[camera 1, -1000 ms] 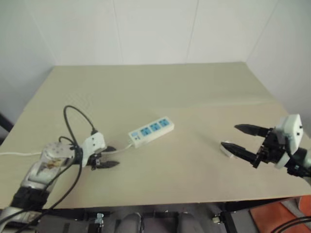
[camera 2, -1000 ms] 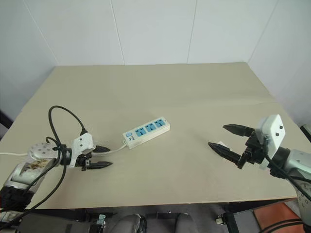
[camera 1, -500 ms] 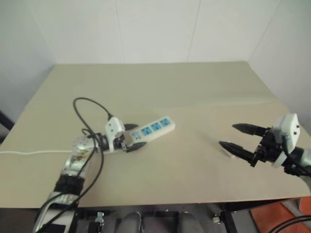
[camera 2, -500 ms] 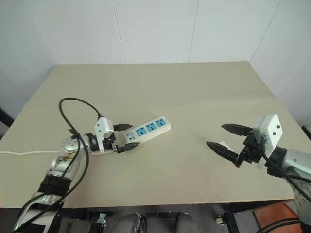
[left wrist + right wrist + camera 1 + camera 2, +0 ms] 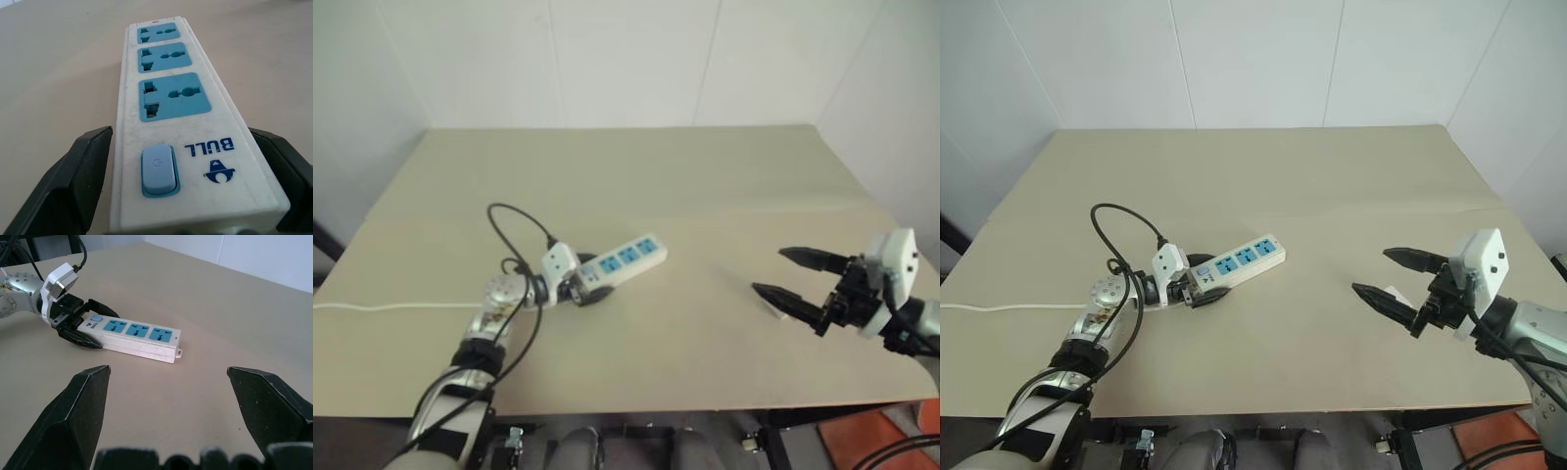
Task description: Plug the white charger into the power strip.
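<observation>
The power strip [image 5: 1240, 261] lies slanted at the table's middle, a white bar with three blue sockets [image 5: 174, 93] and a blue switch [image 5: 158, 169]. My left gripper [image 5: 1203, 285] is open, its black fingers [image 5: 73, 181] on either side of the strip's switch end. The white charger [image 5: 1392, 292] lies on the table to the right, partly behind a finger of my right gripper. My right gripper [image 5: 1371, 270] hovers there open with nothing between its fingers, pointing toward the strip [image 5: 134, 335].
A thin white cord [image 5: 999, 306] runs from the strip toward the table's left edge. A black cable [image 5: 1121, 220] loops above my left arm. Bare tabletop [image 5: 1312, 196] lies between the grippers and behind the strip. White walls stand behind.
My left gripper has moved right and away from me, from the cord to the strip's switch end, and its fingers have spread wider. The right gripper has stayed in place.
</observation>
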You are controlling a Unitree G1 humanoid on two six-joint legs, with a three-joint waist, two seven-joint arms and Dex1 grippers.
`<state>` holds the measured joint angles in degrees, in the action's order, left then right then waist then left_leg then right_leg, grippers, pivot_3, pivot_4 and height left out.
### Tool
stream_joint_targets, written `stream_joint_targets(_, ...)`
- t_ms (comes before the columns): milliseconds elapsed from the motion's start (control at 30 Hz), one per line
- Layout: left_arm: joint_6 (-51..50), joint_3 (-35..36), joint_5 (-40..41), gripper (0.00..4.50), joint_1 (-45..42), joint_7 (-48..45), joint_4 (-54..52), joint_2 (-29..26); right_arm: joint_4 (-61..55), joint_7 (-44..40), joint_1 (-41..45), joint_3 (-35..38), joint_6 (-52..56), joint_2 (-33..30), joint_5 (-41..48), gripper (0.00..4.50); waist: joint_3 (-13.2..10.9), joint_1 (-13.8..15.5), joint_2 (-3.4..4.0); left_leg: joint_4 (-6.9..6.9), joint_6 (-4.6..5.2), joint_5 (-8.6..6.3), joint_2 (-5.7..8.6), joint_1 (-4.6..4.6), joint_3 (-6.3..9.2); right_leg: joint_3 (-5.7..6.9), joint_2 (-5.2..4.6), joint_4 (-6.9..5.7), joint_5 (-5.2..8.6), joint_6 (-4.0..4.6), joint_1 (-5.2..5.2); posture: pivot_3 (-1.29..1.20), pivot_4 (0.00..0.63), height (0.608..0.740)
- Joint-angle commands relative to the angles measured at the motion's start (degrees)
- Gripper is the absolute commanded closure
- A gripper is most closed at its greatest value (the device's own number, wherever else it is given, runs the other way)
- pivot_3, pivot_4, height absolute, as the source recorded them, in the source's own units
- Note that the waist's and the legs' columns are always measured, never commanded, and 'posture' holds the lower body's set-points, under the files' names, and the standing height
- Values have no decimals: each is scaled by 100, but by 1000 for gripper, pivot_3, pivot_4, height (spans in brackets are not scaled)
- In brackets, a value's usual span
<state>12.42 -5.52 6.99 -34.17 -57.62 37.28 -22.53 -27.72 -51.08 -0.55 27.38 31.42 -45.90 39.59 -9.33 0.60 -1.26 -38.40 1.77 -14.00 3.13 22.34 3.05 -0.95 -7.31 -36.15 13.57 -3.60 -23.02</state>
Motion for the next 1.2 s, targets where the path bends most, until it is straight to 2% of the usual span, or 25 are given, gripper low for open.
stream_joint_targets(33,134,116,113,58,44,-54,42,35,-129,11,51,148,-90,-71,123,0,0,-2,0,0,0,0,0,0,0,0,0,0,0,0,0,0,150,740)
stream_joint_targets(233,170,293,343,58,280,-188,-98,66,-64,-67,105,125,-76,-144,140,0,0,-20,0,0,0,0,-1,-1,0,0,0,-1,0,0,0,0,150,740)
stream_joint_targets(533,524,234,126,58,447,-70,234,147,32,-141,322,56,-21,-214,159,0,1,-11,1,0,0,0,-1,-5,0,-1,0,-2,0,0,3,0,150,740)
stream_joint_targets(700,863,274,160,1145,312,-62,514,301,42,-159,348,47,-18,-238,164,0,4,2,5,0,0,0,-1,-14,0,0,0,-1,0,0,13,0,150,740)
stream_joint_targets(800,921,325,261,1141,187,-129,606,426,45,-169,344,51,-15,-251,167,0,4,24,5,-1,1,0,0,-28,3,4,0,6,0,-1,37,0,150,740)
stream_joint_targets(933,610,218,423,1141,112,-680,386,532,55,-178,313,80,-17,-273,158,0,3,36,4,-7,2,-2,1,-28,7,11,-2,9,1,-2,45,0,150,740)
stream_joint_targets(1033,4,-182,561,1141,162,-1712,-264,373,162,-289,322,75,-14,-394,106,0,3,29,4,-15,7,-4,1,-19,7,14,-2,9,1,-3,42,0,150,740)
stream_joint_targets(1133,49,-515,455,1141,114,-2319,-457,242,346,-417,438,-3,-48,-555,31,0,3,7,4,-36,16,-10,1,-6,7,17,-2,9,0,-5,40,0,150,740)
stream_joint_targets(1200,320,-615,299,1141,45,-2324,-285,272,417,-478,525,-47,-57,-632,30,0,3,2,4,-39,18,-11,0,-9,6,15,-2,8,0,-5,42,0,150,740)
